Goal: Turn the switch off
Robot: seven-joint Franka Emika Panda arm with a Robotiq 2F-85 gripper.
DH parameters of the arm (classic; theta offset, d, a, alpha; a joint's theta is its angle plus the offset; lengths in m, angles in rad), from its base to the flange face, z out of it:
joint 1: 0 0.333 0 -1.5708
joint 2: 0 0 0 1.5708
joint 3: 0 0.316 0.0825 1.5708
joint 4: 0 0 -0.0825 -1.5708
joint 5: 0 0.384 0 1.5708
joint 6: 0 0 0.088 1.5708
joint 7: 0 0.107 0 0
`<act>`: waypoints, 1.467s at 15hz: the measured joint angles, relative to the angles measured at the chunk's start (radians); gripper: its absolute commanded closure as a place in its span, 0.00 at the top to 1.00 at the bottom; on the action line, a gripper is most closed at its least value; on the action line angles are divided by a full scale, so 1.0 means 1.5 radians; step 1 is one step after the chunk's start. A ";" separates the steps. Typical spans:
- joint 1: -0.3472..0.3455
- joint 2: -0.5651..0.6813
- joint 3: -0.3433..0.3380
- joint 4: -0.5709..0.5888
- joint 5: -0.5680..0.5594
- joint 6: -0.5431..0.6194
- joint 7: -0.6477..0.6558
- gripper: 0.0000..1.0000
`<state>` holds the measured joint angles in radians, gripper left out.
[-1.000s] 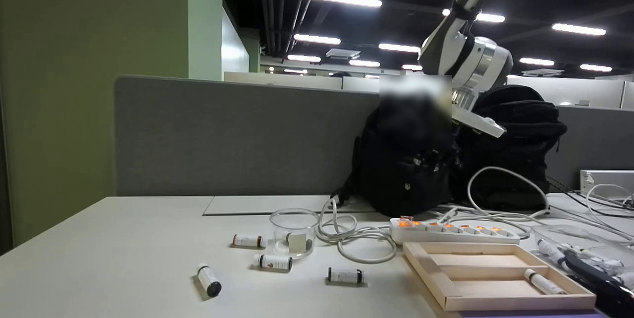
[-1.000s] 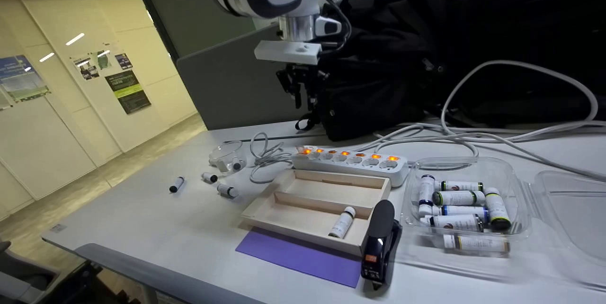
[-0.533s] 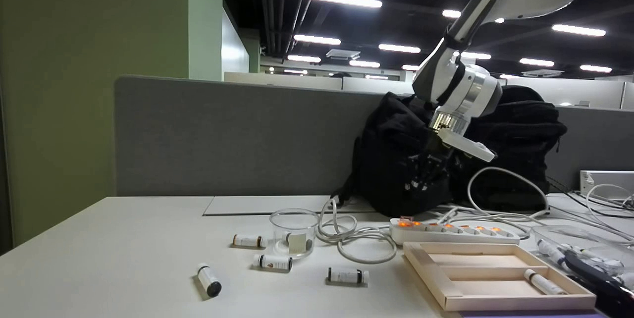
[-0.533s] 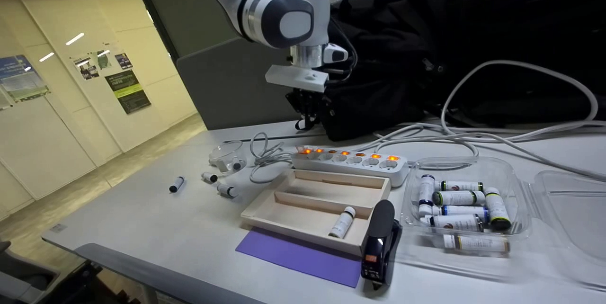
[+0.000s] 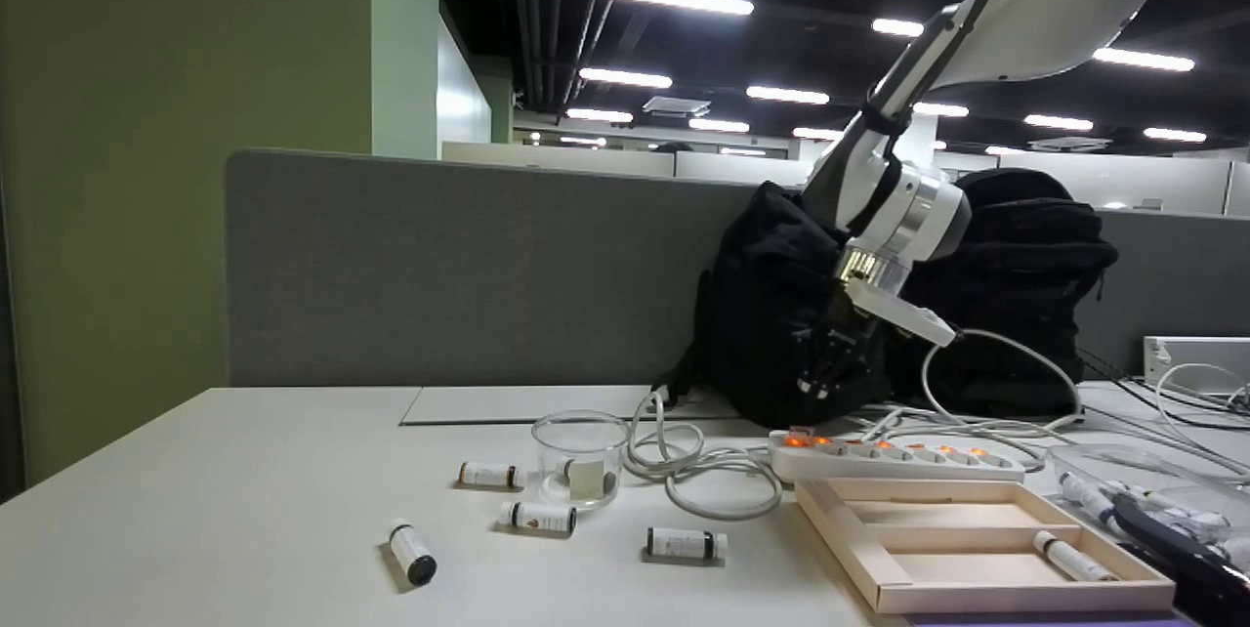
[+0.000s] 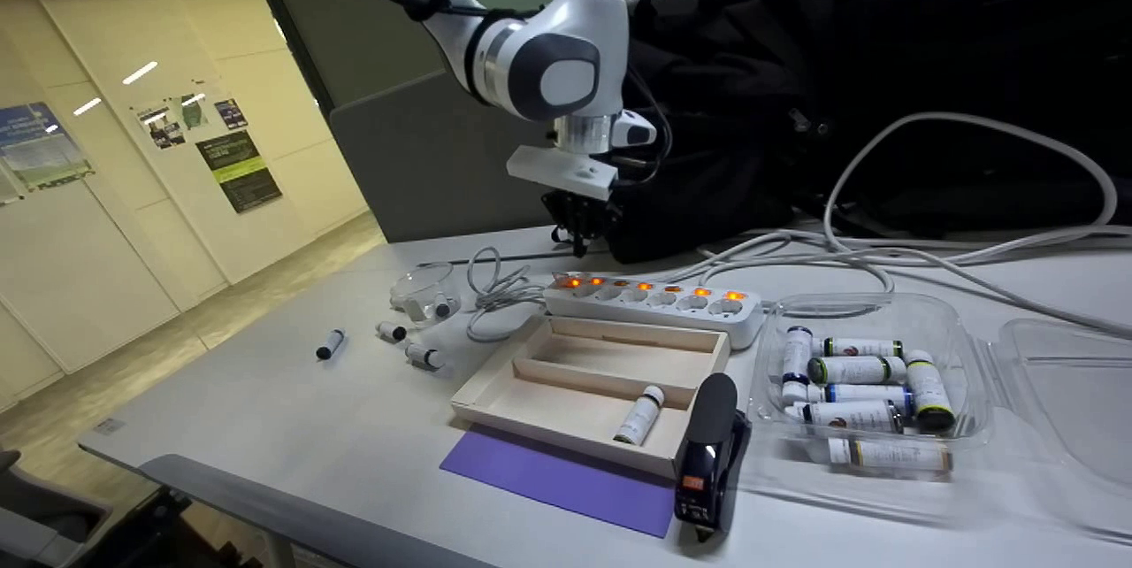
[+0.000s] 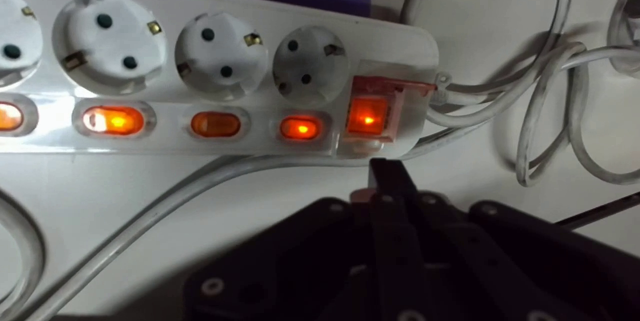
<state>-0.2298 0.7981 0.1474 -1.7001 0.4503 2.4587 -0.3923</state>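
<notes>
The switch, a lit red-orange rocker [image 7: 367,116] with a clear red-edged cover raised beside it, is at the end of the white power strip [image 7: 395,43]. The switch also shows in both exterior views [image 5: 797,441] [image 6: 573,282], on the strip [image 5: 898,467] [image 6: 650,313]. My gripper [image 7: 392,176] is shut and empty; its black fingertips appear just below the switch in the wrist view. In both exterior views the gripper [image 5: 811,387] [image 6: 579,249] hangs above and behind the switch end, apart from it.
A pale wooden frame [image 5: 850,544] [image 6: 495,364] stands in front of the strip. Black backpacks [image 5: 771,334] stand behind. White cables [image 5: 728,510] coil beside the switch end. A clear cup [image 5: 581,417], several small bottles, a black stapler-like object [image 6: 712,453] and a clear box [image 6: 862,298] are around.
My gripper has come down toward the switch end of the strip. Its fingers, apart one second ago, are now together. The strip and the other objects have not moved.
</notes>
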 measured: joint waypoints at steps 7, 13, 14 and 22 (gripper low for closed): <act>0.003 0.043 -0.001 0.058 -0.001 -0.080 0.094 0.00; 0.018 0.057 -0.008 0.071 -0.002 -0.086 0.133 0.00; 0.021 0.062 -0.009 0.073 -0.002 -0.087 0.136 0.00; 0.035 0.076 -0.020 0.094 -0.014 -0.103 0.163 0.00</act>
<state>-0.1774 0.9128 0.1175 -1.5593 0.4294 2.3044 -0.1472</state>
